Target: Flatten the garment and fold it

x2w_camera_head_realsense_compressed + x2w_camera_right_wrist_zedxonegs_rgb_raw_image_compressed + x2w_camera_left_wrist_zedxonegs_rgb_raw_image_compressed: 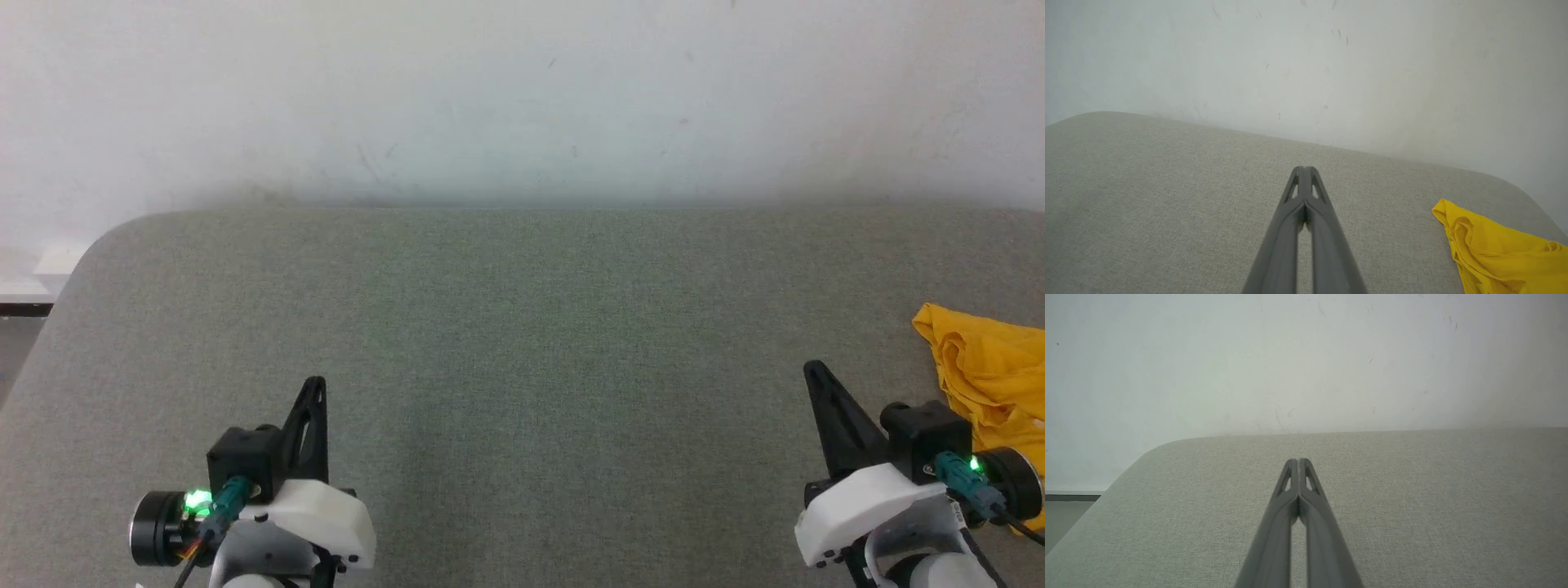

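Observation:
The garment (992, 367) is a bright yellow cloth lying crumpled at the far right of the grey table, cut off by the head view's right edge; the right wrist view has the garment (1494, 253) at its lower right. My right gripper (808, 369) hovers just left of it, shut, with nothing between its fingers. The right gripper (1305, 168) has its tips pressed together over bare cloth-covered table. My left gripper (317, 382) rests at the lower left, far from the garment, also shut and empty. Its tips (1298, 460) meet in the left wrist view.
The grey fabric-covered table (522, 327) stretches across the scene, with a rounded corner at the far left (106, 237). A white wall (522, 98) rises directly behind its far edge. Floor shows past the left edge (16, 343).

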### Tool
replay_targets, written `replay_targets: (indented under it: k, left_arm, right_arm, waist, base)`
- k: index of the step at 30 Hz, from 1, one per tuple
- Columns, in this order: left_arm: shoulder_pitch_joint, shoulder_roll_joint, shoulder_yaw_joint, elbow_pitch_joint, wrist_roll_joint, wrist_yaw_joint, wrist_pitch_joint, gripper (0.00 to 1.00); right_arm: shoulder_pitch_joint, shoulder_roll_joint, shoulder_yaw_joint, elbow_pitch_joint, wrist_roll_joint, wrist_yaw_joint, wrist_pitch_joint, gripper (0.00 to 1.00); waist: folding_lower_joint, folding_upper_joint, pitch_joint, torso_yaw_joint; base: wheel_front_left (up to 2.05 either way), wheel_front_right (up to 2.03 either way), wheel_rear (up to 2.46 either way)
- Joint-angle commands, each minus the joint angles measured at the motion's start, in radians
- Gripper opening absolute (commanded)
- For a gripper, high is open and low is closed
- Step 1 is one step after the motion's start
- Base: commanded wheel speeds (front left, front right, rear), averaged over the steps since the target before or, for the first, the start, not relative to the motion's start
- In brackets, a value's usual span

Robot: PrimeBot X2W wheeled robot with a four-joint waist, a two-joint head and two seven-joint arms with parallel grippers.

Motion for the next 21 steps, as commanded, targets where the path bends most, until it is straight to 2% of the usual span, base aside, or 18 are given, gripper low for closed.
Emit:
replay_targets:
  k: [1,21]
  left_arm:
    - [-0.017,-0.005,0.005,0.004,0.011,-0.008,0.003,0.00]
    - [-0.017,-0.005,0.005,0.004,0.011,-0.008,0.003,0.00]
  right_arm:
    - [-0.018,0.003,0.001,-0.006,-0.008,-0.002,0.001,0.00]
    - [-0.018,0.003,0.001,-0.006,-0.008,-0.002,0.001,0.00]
  waist:
    - [0.0000,0.0000,0.000,0.000]
    - [0.0000,0.0000,0.000,0.000]
  base:
    - [0.00,0.00,0.00]
    - [0.00,0.00,0.00]
